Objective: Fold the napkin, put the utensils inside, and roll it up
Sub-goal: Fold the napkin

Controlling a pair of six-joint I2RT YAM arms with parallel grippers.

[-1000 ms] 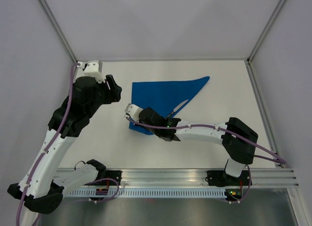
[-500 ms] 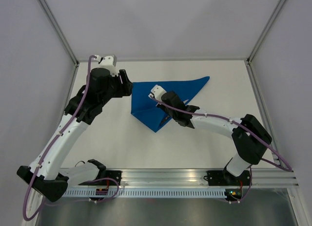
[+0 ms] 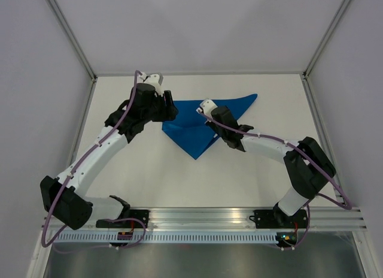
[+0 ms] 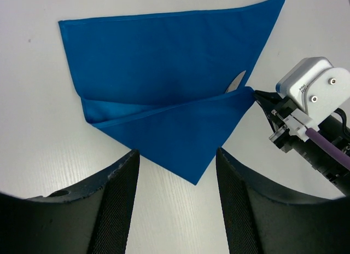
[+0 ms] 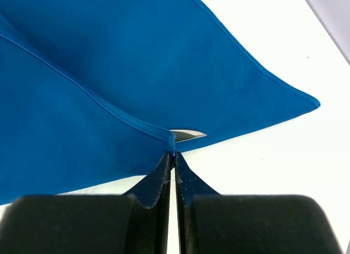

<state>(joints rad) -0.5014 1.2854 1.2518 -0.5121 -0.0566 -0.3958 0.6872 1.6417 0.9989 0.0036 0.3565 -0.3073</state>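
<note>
Right jaws clench the folded-over corner of the napkin [image 4: 164,73], mid-counter [image 3: 149,170]. The utensils [image 5: 187,135] show a blade tip just beside them. Left jaws hover released at the napkin's left; the fold runs left-right.

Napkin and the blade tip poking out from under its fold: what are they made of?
Napkin: thin cloth, probably woven, matte bright blue; it has a stitched hem and lies in soft, flat folds. Blade tip: likely polished metal, silvery with a bright sheen; the rest is hidden under the fold.
</note>
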